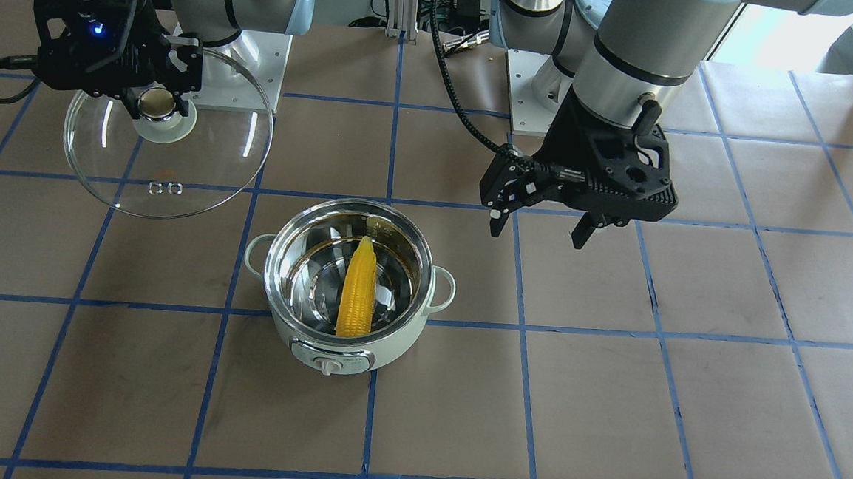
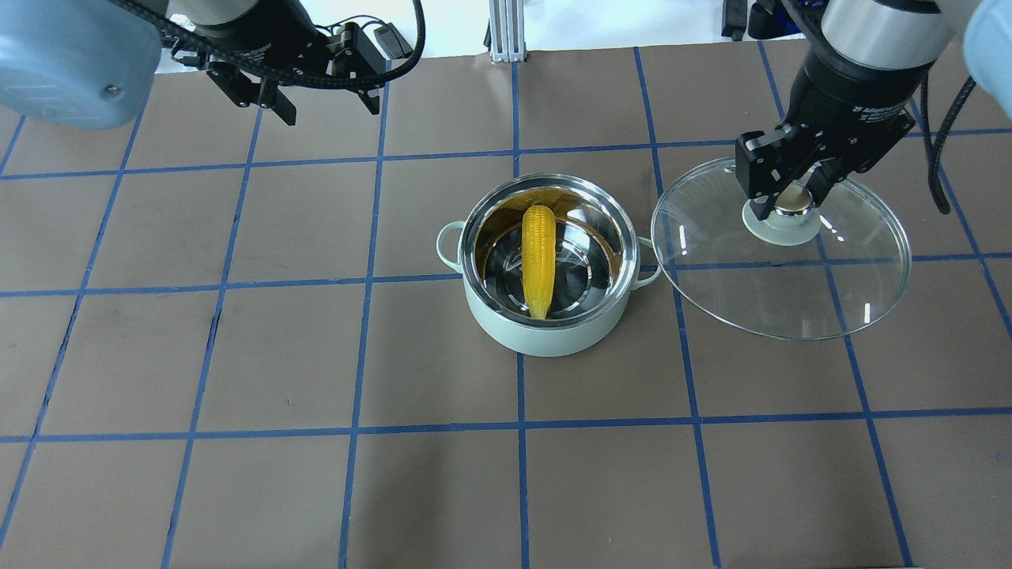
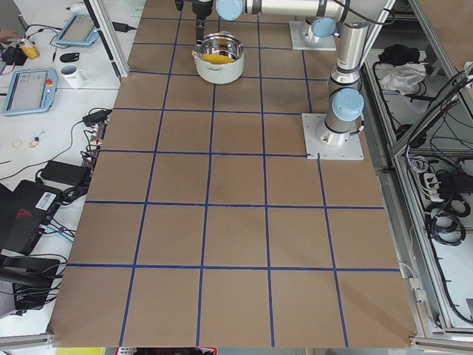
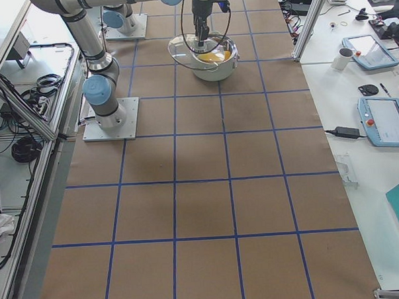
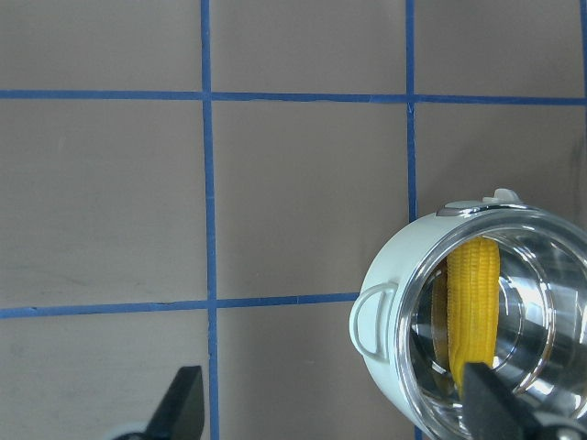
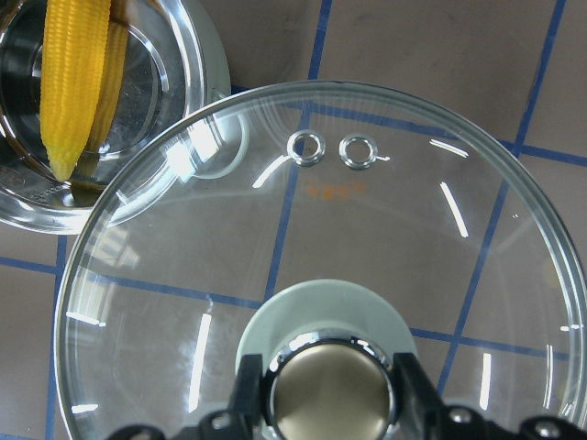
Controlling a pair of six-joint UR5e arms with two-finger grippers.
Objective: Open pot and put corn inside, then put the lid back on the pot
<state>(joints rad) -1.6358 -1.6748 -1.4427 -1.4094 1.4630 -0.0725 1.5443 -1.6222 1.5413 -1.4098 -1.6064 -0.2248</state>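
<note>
The mint-green pot (image 2: 545,338) stands uncovered at the table's middle, also in the front view (image 1: 404,342). The yellow corn (image 2: 538,257) lies inside it, leaning on the steel wall (image 1: 358,291). My right gripper (image 2: 783,204) is shut on the beige knob (image 6: 330,390) of the glass lid (image 2: 791,288). It holds the lid in the air beside the pot, with the lid's edge over one pot handle (image 6: 215,156). My left gripper (image 2: 328,107) is open and empty, raised beyond the pot on the other side (image 1: 538,231). Its wrist view shows the pot (image 5: 394,275) and corn (image 5: 472,302).
The table is brown with blue tape grid lines (image 2: 360,276). The two arm base plates (image 1: 244,73) stand at the robot's edge. Side benches with tablets and a mug (image 4: 344,57) lie beyond the table's far edge.
</note>
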